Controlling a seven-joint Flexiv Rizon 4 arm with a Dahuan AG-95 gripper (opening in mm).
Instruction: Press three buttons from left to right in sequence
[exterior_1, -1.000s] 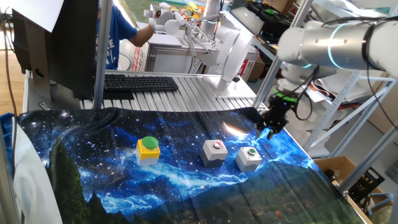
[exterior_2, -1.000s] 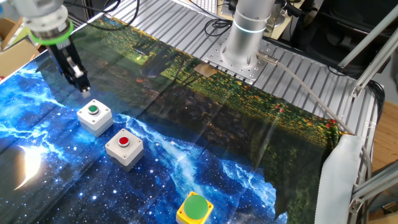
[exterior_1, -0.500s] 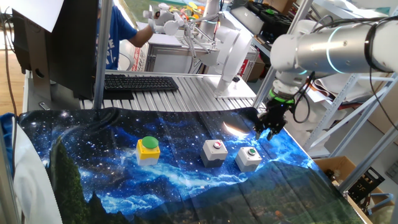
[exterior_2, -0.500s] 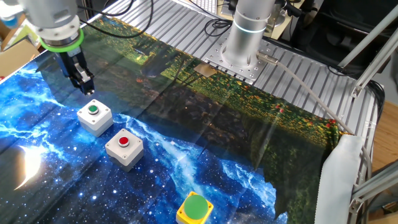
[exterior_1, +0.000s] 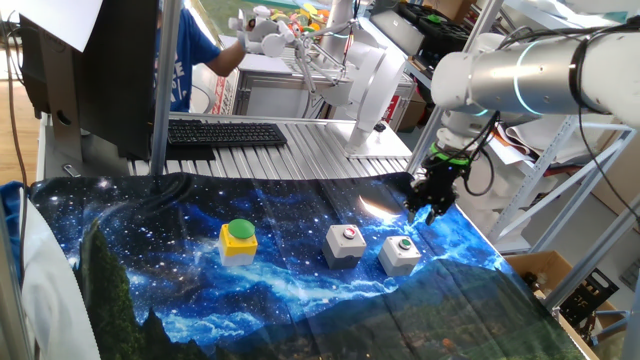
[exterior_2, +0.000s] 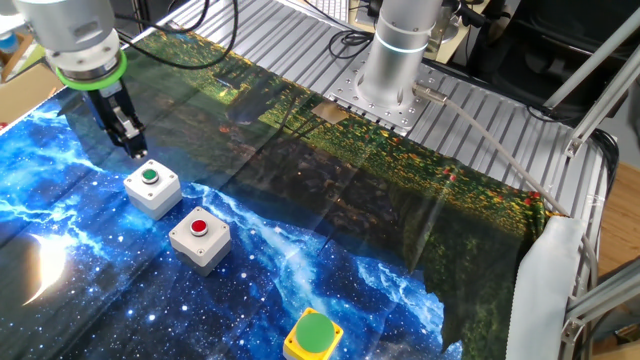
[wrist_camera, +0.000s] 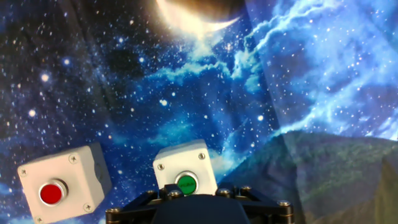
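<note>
Three button boxes stand in a row on the galaxy-print cloth. The yellow box with the green dome cap (exterior_1: 238, 238) is at the left; it also shows in the other fixed view (exterior_2: 313, 335). The grey box with the red button (exterior_1: 346, 243) (exterior_2: 199, 238) (wrist_camera: 62, 183) is in the middle. The grey box with the green button (exterior_1: 401, 254) (exterior_2: 151, 188) (wrist_camera: 184, 173) is at the right. My gripper (exterior_1: 427, 212) (exterior_2: 137, 150) hangs just above and behind the green-button box, pointing down and touching nothing. The hand view shows the gripper's fingertips at its bottom edge.
The arm's base (exterior_2: 388, 70) is bolted to the slatted metal table beyond the cloth. A keyboard (exterior_1: 226, 133) lies at the back, by a monitor (exterior_1: 110, 70). A person in blue (exterior_1: 190, 55) stands behind. Shelving (exterior_1: 560, 200) is at the right.
My gripper has shifted slightly left in one fixed view, staying above and behind the green-button box. The boxes have not moved.
</note>
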